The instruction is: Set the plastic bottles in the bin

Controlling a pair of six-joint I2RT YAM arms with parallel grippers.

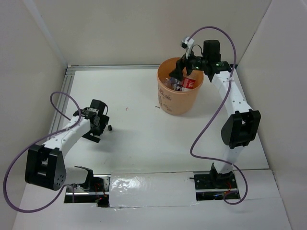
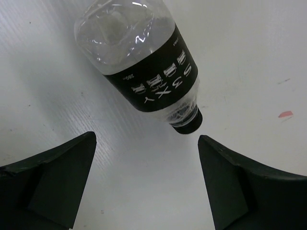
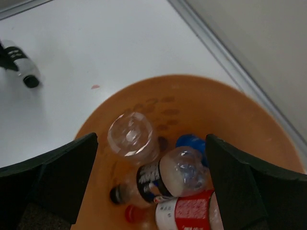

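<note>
room: white walls | bench (image 1: 139, 143): plain white, smooth | bin (image 1: 180, 103): far right, plastic bottles (image 3: 180, 179) inside | right hand (image 1: 178, 73): spread, empty, above bin | left hand (image 2: 146, 139): spread, empty | black-label bottle (image 2: 144, 67): lying just ahead, cap nearest | advice: probably straddle the labelled body, not the neck

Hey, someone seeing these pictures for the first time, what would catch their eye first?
The peach-orange bin at the far right of the table, already holding several bottles, with the right jaws open just above it. Then the lone black-labelled bottle lying on its side at the table's left, cap pointing toward the open left jaws.
</note>
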